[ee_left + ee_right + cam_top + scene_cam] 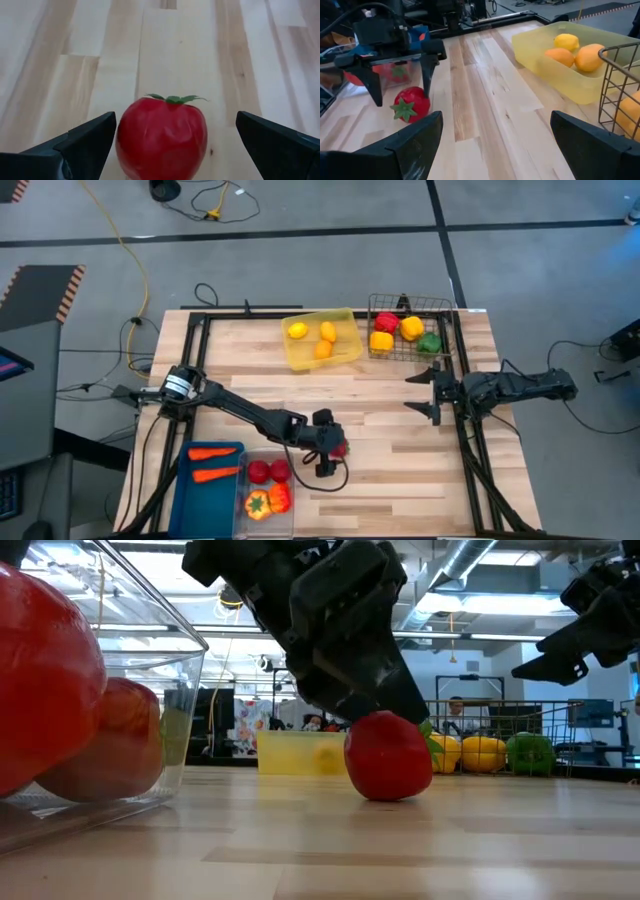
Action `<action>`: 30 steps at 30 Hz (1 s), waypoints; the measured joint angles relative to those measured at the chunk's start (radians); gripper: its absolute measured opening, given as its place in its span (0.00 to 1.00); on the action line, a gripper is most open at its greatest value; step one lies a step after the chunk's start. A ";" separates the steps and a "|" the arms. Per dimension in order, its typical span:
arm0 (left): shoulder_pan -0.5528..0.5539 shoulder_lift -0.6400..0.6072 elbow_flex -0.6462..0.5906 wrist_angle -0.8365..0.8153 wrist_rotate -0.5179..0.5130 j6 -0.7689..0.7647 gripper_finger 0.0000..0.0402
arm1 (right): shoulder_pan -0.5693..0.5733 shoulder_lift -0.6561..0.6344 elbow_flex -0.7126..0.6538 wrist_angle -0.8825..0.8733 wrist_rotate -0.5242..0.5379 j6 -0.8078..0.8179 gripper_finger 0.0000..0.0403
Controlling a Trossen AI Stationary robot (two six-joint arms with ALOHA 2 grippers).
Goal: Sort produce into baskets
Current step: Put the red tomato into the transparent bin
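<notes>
Straddling tomato [162, 137] | left gripper [175, 145] jaws wide apart | round, calyx tilted sideways

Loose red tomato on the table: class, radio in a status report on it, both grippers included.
Left gripper open, straddling the red tomato, not gripping. Right gripper open, waiting beside the wire basket. Tomato rests on the table beside the clear bin. Nothing in the way.

Red tomato [162, 137] on table, green stem sideways; others sorted in baskets [322, 357].
</notes>
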 joint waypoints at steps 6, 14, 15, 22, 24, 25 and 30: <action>0.000 0.000 0.000 -0.001 -0.036 0.014 1.00 | 0.000 0.000 0.000 -0.001 0.000 -0.001 0.99; 0.000 0.036 0.000 0.005 -0.025 0.012 0.97 | -0.002 0.000 0.000 -0.007 0.002 -0.037 0.99; 0.000 0.051 -0.001 0.009 -0.011 0.012 0.97 | -0.002 0.000 0.001 -0.008 0.002 -0.037 0.99; 0.002 0.082 -0.001 0.014 -0.021 -0.026 0.96 | -0.023 0.000 0.001 -0.012 0.022 -0.037 0.99; 0.004 0.082 -0.001 0.015 -0.048 -0.014 0.96 | -0.032 0.000 0.001 -0.012 0.023 -0.037 0.99; 0.004 0.082 -0.001 0.018 -0.057 -0.009 0.96 | -0.034 0.000 0.001 -0.012 0.023 -0.036 0.99; 0.004 0.080 -0.001 0.027 -0.063 0.013 0.94 | -0.050 0.000 -0.002 0.008 0.023 -0.029 0.99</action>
